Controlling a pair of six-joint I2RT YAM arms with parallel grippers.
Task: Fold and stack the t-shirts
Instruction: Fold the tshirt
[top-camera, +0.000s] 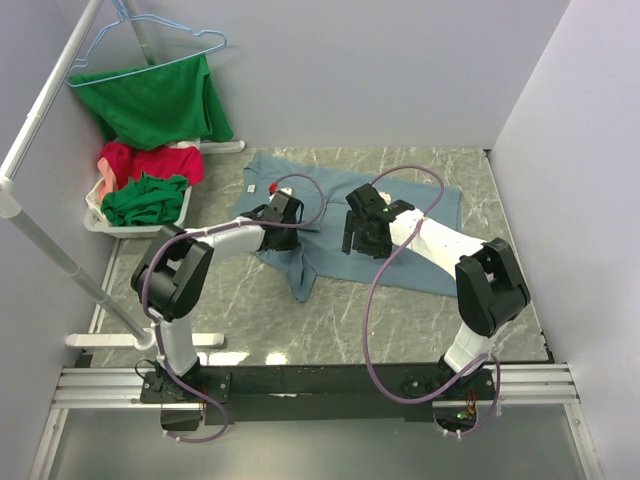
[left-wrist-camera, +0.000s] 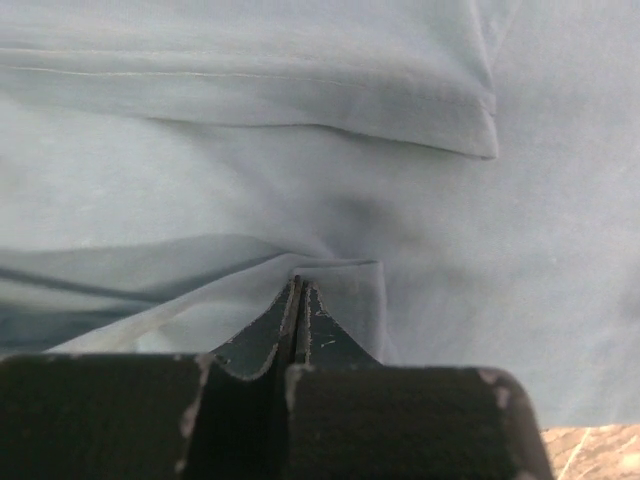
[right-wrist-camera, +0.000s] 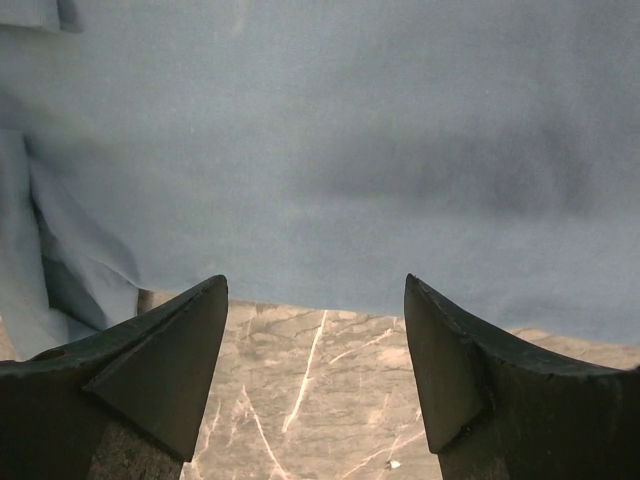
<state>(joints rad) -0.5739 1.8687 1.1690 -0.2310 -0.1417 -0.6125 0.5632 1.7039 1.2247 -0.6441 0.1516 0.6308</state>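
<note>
Top external view: a grey-green marbled tabletop (top-camera: 330, 320) is boxed in by plain white walls (top-camera: 400, 70). At its left stands a white pipe rack (top-camera: 40, 110) with a blue hanger (top-camera: 150, 45) carrying a green shirt (top-camera: 155, 100). Below that, a white basket (top-camera: 95, 215) holds a red shirt (top-camera: 150, 160) and a dark green shirt (top-camera: 145, 200).

The grey-blue t-shirt (top-camera: 325, 175) lies spread on the middle of the tabletop. Its long axis runs left to right, slanting slightly nearer at the right. The collar end, with a small white tag, points left toward the basket, and one crumpled flap trails toward the arms.

The left hand (top-camera: 278, 212) sits near the collar, its jaws pressed together on a raised fold of the cloth. The right hand (top-camera: 352, 240) hangs over the shirt's near edge, jaws spread wide and holding nothing, with bare tabletop beneath them.
</note>
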